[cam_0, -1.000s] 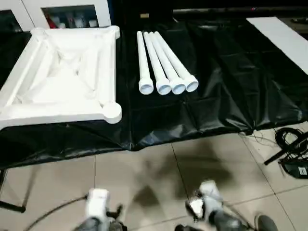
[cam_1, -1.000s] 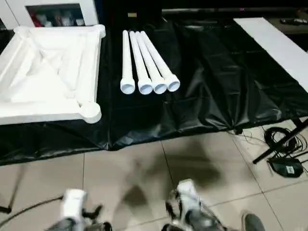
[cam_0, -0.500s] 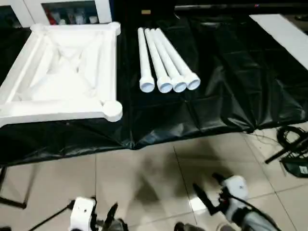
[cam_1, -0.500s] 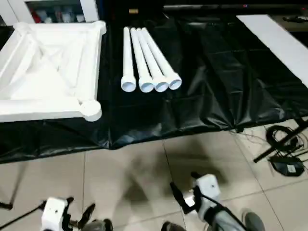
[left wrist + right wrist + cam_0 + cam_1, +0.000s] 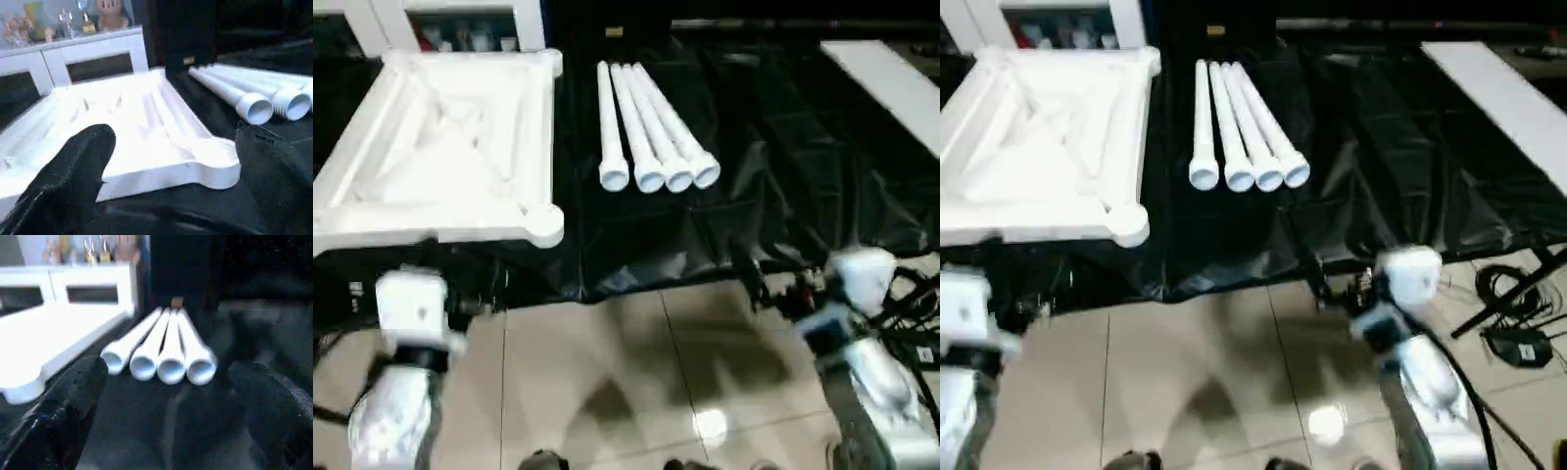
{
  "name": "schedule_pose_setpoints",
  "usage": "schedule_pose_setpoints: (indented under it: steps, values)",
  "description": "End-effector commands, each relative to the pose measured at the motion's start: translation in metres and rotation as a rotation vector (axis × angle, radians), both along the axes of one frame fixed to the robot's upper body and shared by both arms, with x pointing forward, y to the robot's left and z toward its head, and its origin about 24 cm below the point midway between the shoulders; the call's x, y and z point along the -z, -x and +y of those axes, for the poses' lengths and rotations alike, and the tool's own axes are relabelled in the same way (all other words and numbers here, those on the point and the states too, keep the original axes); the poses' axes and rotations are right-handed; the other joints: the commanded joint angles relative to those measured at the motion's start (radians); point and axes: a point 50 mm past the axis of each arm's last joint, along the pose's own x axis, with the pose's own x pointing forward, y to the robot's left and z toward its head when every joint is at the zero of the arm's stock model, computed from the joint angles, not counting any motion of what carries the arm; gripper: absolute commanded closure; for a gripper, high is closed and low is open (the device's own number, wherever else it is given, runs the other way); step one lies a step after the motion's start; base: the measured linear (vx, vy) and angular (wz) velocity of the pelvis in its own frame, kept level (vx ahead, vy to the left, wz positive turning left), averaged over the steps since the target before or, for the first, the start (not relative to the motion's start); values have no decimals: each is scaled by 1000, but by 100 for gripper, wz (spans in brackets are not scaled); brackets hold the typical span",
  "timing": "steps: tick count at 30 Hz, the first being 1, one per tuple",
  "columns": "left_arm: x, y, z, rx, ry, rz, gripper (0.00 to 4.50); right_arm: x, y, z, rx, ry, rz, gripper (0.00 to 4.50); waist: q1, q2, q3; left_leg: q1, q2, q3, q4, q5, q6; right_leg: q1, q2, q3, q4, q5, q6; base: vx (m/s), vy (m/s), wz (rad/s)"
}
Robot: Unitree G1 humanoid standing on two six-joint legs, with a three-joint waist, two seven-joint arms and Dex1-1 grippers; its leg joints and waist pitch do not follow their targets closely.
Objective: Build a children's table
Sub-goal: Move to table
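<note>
Both my arms are up at the near edge of the black sheet (image 5: 783,176), nothing gripped.

I see the table top (image 5: 450,147) lying underside up at the sheet's left end, one round corner socket (image 5: 544,221) by the near edge. The four legs (image 5: 651,127) lie touching side by side just right of it, flared ends toward me. My left gripper (image 5: 166,161) and right gripper (image 5: 166,382) both have their jaws spread wide and empty, short of the parts.
</note>
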Motion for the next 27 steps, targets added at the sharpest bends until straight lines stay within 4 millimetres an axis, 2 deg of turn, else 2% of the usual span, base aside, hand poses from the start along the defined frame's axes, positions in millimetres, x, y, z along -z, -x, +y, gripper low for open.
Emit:
schedule_pose_setpoints:
  steps: [1,2,3,4,5,6,7,8,9,10,11,12,13,14,15,16,17,18,19,20,21,22,23,24,25,26,27]
  values:
    - [-1,-9,0,-44,69,14,4,3,-7,15,-69,-9,20,0,3,6,-75,15,14,-16,-46,-53,36,44,-24,30,-26,147,-138,0,0,0]
    - [-2,-10,-1,-47,76,10,4,4,-9,17,-69,6,17,0,4,7,-74,16,14,-14,-49,-89,33,45,-24,28,-30,116,-144,0,0,0]
    - [-3,-12,-2,-46,70,11,4,5,-12,20,-72,23,19,0,3,5,-75,20,17,-13,-55,-182,27,52,-27,26,-37,16,-157,0,0,0]
    - [-3,-17,-4,-52,61,26,4,9,-19,29,-90,54,28,0,9,-7,-68,-17,2,-32,-69,-262,74,86,-40,-1,-52,-108,-139,0,0,0]
    - [-2,-19,-4,-50,63,34,4,10,-22,36,-106,66,28,0,11,17,-70,-23,-14,-47,-77,-333,132,107,-60,-38,-84,-328,-83,-49,-14,24]
    - [-2,-19,-4,-48,61,38,4,10,-24,40,-116,74,23,0,7,20,-65,-15,-19,-52,-71,-351,153,110,-67,-48,-101,-409,-85,-25,1,51]
    - [-2,-20,-5,-45,59,44,4,10,-25,44,-128,86,16,0,9,14,-57,-29,-27,-55,-58,-347,173,143,-86,-64,-133,-567,-89,-25,1,51]
    - [-1,-22,-5,-51,45,59,4,9,-28,50,-153,90,19,0,19,20,-53,-22,-26,-57,-46,-313,176,160,-103,-76,-157,-649,-99,37,2,59]
    - [-1,-23,-5,-57,38,67,4,8,-28,53,-164,87,23,0,21,22,-50,-20,-25,-60,-46,-309,174,168,-101,-86,-162,-668,-102,71,1,68]
    - [0,-23,-3,-72,46,73,4,9,-29,58,-193,88,27,0,27,24,-54,-13,-26,-63,-44,-284,181,187,-94,-102,-168,-638,-119,71,1,68]
    - [1,-22,-1,-81,49,78,4,11,-30,63,-218,97,33,0,36,30,-55,-3,-27,-65,-50,-261,196,200,-74,-120,-165,-571,-137,95,21,75]
    - [2,-22,0,-86,53,81,4,12,-30,65,-233,107,34,0,36,32,-58,3,-31,-67,-52,-246,210,204,-60,-127,-160,-520,-146,137,29,83]
    - [3,-22,1,-87,53,85,4,13,-31,67,-240,110,37,0,36,41,-65,34,-34,-80,-58,-223,246,204,-26,-137,-143,-415,-162,137,29,83]
    - [4,-21,1,-88,48,90,4,14,-31,67,-239,109,40,0,27,39,-70,80,-29,-119,-61,-193,344,184,13,-138,-105,-301,-168,195,4,90]
    - [4,-20,2,-92,46,93,4,15,-32,67,-237,107,40,0,21,39,-71,106,-23,-147,-59,-178,412,166,28,-137,-78,-269,-171,219,-4,85]
    - [5,-20,3,-95,45,96,4,16,-32,66,-236,107,41,0,2,45,-86,209,5,-271,-38,-57,640,66,53,-108,39,-266,-66,219,-4,85]
    - [5,-20,4,-98,45,98,4,16,-33,67,-235,105,42,0,2,45,-86,209,5,-271,-38,-57,640,66,53,-108,39,-266,-66,207,-14,67]
    - [5,-20,5,-100,45,101,4,17,-34,67,-235,104,43,0,-19,31,-97,228,39,-351,-36,114,768,3,33,-67,119,-315,-4,144,-73,45]
    - [5,-20,5,-103,44,104,4,18,-34,67,-234,105,45,0,-22,14,-87,185,19,-370,-43,145,747,-15,10,-9,136,-278,27,144,-73,45]
    - [6,-20,6,-104,44,105,4,18,-34,67,-235,104,46,0,-20,6,-83,153,-18,-362,-46,106,674,0,1,24,112,-230,26,88,-93,44]
    - [7,-20,7,-110,41,113,4,19,-35,67,-222,85,54,0,5,-47,-60,59,-123,-261,-15,-84,398,91,-39,121,-33,-163,63,91,-115,67]
    - [8,-20,8,-112,38,118,4,21,-36,66,-203,48,87,0,25,-64,-32,51,-140,-184,33,-188,309,105,-64,180,-109,-390,87,91,-115,67]
    - [8,-20,9,-112,36,121,4,22,-37,65,-191,21,111,0,54,-52,-48,-18,-129,-152,163,-137,209,225,-137,248,-125,-600,-47,151,-91,38]
    - [10,-21,9,-106,35,127,4,23,-38,61,-158,20,116,0,56,-61,-36,-27,-128,-151,166,-108,173,219,-108,234,-125,-595,-64,170,-40,10]
    - [11,-22,9,-101,34,132,4,23,-38,58,-137,25,116,0,74,-49,-48,-18,-121,-143,148,-85,141,232,-85,226,-120,-479,-137,170,-40,10]
    - [12,-22,8,-94,32,137,4,24,-38,53,-105,19,121,0,81,-25,-51,-12,-99,-136,110,-52,129,240,-69,201,-132,-387,-232,152,-10,26]
    - [13,-23,8,-88,31,142,4,26,-37,48,-70,2,141,0,86,-13,-58,-15,-91,-129,76,-23,127,252,-44,178,-134,-343,-246,178,58,22]
